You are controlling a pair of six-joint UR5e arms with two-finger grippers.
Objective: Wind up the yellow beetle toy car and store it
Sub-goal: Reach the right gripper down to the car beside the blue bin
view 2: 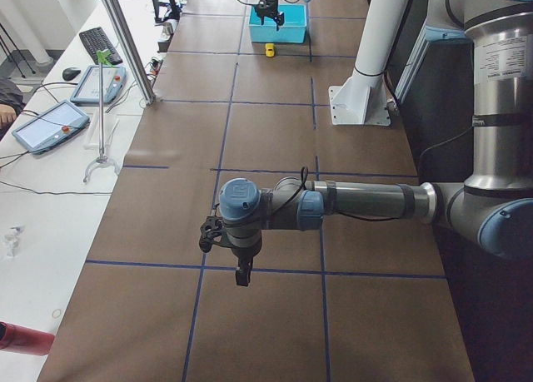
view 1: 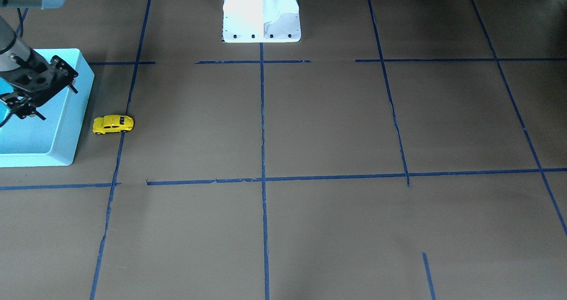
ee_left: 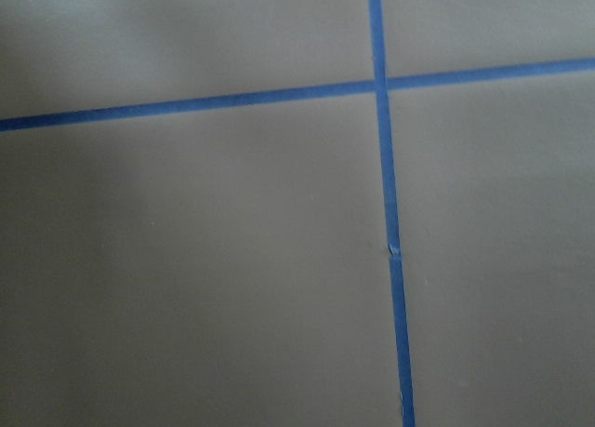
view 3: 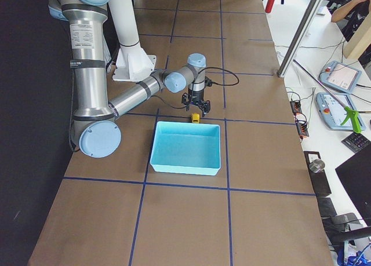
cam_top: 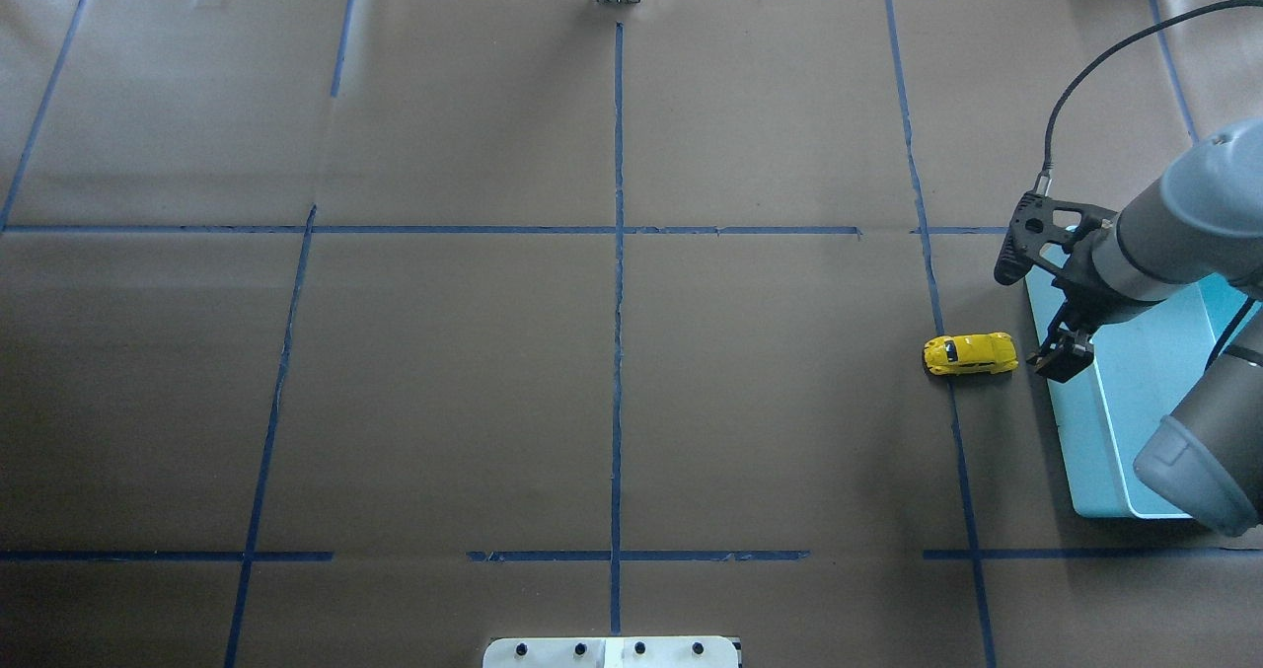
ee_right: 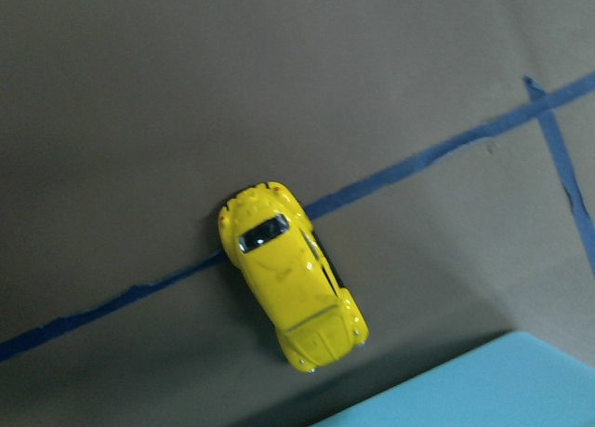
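- Overhead exterior view has the yellow toy car [cam_top: 970,353] at the right of the frame. It stands upright on its wheels on the brown paper table [cam_top: 444,402], outside the turquoise bin [cam_top: 1085,431], just beside the bin's left wall and not touching it
- Right wrist view looks down on the car's roof. The car lies slanted across the middle of the frame, over a strip of blue tape [ee_right: 418,162] that passes under it, and a corner of the bin fills the lower right
- Front-facing view puts the car at the left of the frame, just right of the bin's wall, with its right end on a tape line
- In the overhead view the right gripper [cam_top: 1061,357] hangs just right of the car, over the bin's left wall and clear of the car. In the right side view its two fingers point down and stand apart, gripping nothing
- The left gripper [view 2: 241,275] shows only in the left side view, low in the centre of the frame. It points down over bare paper, well apart from the car, and whether its fingers are spread or together cannot be told
- Left wrist view holds only paper, with two tape lines crossing at the upper right
- The white robot base [view 1: 261,12] sits at the top centre of the front-facing view
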